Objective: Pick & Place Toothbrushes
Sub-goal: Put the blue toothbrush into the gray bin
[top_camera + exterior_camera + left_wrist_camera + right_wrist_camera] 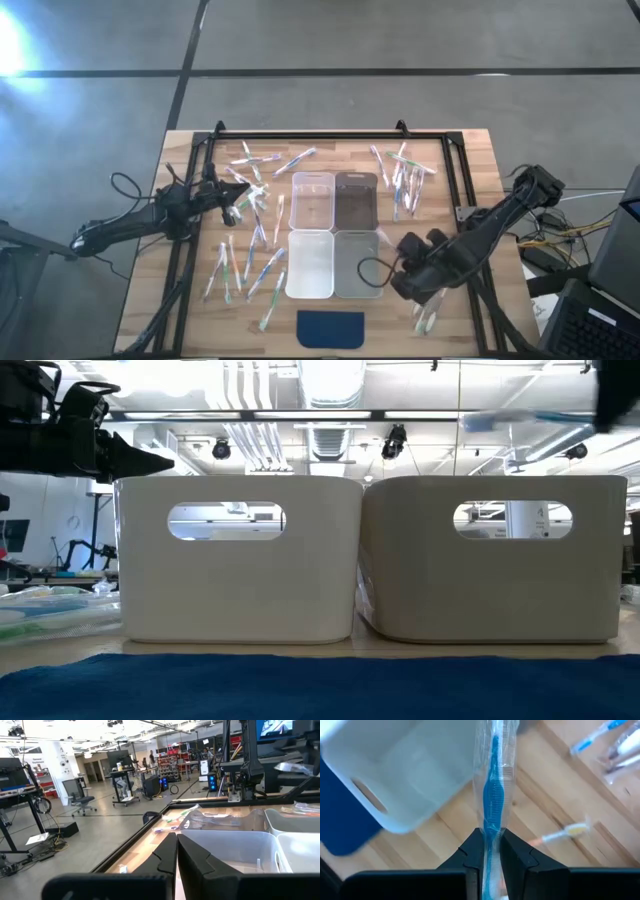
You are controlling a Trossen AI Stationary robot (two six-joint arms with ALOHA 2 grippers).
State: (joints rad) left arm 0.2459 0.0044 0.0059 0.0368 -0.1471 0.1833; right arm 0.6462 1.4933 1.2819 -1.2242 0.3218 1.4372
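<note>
Many wrapped toothbrushes lie flat on the table left of the bins (250,262), more at the far right (405,175) and near right (428,318). My right gripper (392,278) (490,851) hovers by the near right bin's (357,262) outer corner, shut on a blue toothbrush (492,795) in a clear wrapper. My left gripper (238,203) (177,851) is raised over the left scatter, fingers shut, with nothing showing between them. The low view shows it at the upper left (140,458). My right gripper pinches the wrapped blue toothbrush between its two fingers at one end of the handle (489,837), the fingers across it. It is lifted clear and sticks out ahead of the fingertips, over the near right bin's corner (405,815).
Four bins stand in a two-by-two block mid-table: far left (312,198), far right (356,198), near left (310,265), near right. A dark blue pad (331,328) lies at the near edge. A black frame (330,134) borders the work area.
</note>
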